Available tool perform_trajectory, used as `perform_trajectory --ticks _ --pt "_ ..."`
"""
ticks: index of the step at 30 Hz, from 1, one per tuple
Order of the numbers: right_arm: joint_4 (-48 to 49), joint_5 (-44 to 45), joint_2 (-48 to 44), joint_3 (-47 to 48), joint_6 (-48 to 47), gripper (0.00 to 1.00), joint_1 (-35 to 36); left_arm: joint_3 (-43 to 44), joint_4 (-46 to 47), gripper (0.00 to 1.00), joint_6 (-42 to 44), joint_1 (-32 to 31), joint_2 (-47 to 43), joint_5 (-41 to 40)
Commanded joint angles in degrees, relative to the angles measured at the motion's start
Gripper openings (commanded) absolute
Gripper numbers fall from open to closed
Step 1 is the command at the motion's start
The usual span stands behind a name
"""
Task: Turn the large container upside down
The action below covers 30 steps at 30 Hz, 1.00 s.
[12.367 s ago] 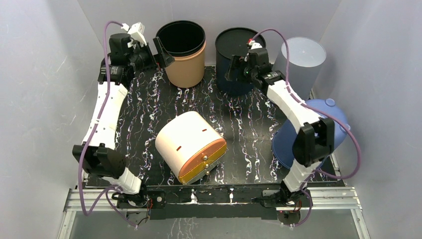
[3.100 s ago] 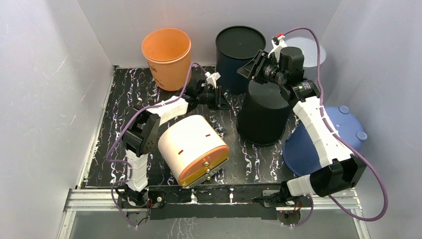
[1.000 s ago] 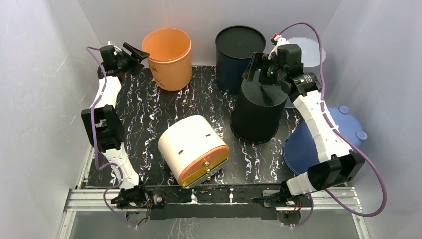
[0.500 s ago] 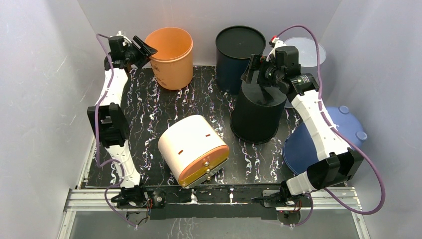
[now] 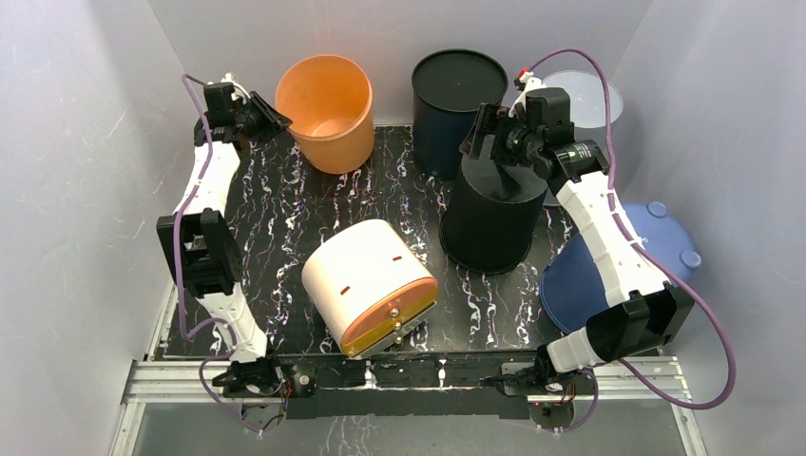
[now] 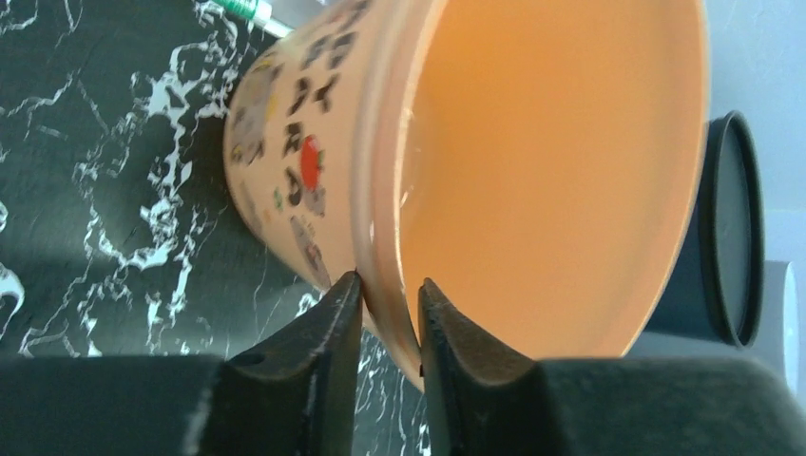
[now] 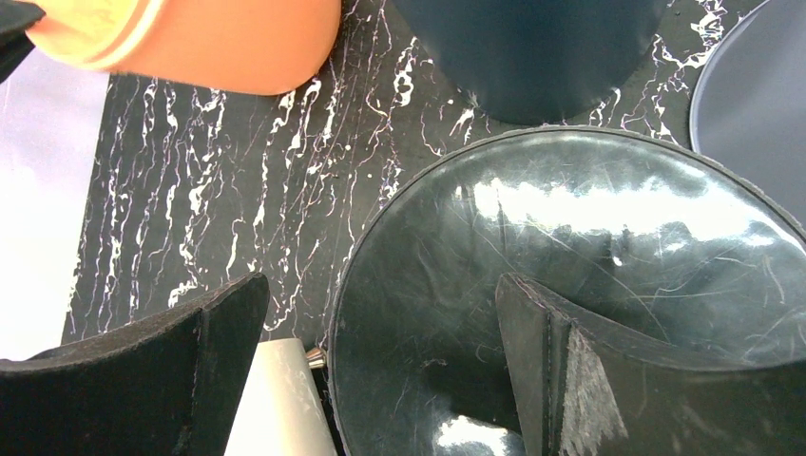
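Observation:
The large orange container point(image 5: 323, 114) stands at the back left of the mat, its mouth up and leaning slightly. My left gripper point(image 5: 269, 119) is at its left rim. In the left wrist view the two fingers point(image 6: 342, 313) pinch the rim of the orange container point(image 6: 532, 161), one on the patterned outer wall and one inside; the left gripper point(image 6: 390, 294) is shut on it. A black container point(image 5: 489, 218) stands upside down at mid-right. My right gripper point(image 5: 489, 142) hangs open just above its flat bottom point(image 7: 570, 285), holding nothing.
A dark blue container point(image 5: 459, 95) with a black top stands at the back, a translucent grey one point(image 5: 585, 95) beside it. A blue container stands upside down at the right. A cream box point(image 5: 366, 280) lies on its side near the front. White walls enclose the mat.
My left gripper moved onto the orange container's rim and closed on it, and the container now leans a little. The right arm moved up and sideways.

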Motion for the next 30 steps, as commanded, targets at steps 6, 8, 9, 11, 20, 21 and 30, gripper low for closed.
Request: perform_trajectory --ticks 6,8,9,11,20,21,30 --pt "3.64 -0.62 -1.54 -0.37 0.2 0.9 -0.02 -15.26 -3.32 0.21 7.84 -0.3 -14.48 -0.77" --pt "3.36 -0.33 -1.34 -0.23 -0.09 0.9 -0.02 -18.28 -4.14 0.36 9.39 -0.24 -16.83 -1.86" --pt "3.23 -0.3 -1.29 -0.14 -0.21 0.9 -0.05 -19.44 -4.96 0.48 10.28 -0.24 -17.71 -2.54" --pt "3.34 -0.53 -1.25 -0.25 -0.17 0.9 -0.04 -21.43 -6.68 0.68 11.85 -0.18 -18.92 -3.86" --pt "3.81 -1.37 -1.93 -1.21 0.34 0.9 -0.05 -24.37 -10.73 0.72 14.49 1.4 -20.1 -6.81" --pt "3.81 -1.36 -2.1 -1.32 0.31 0.9 -0.05 -24.47 -10.76 0.71 14.54 1.63 -20.28 -7.23" --pt "3.29 -0.48 -3.04 -1.69 -0.19 0.9 -0.1 -20.6 -18.04 0.78 18.17 4.56 -19.51 -17.54"
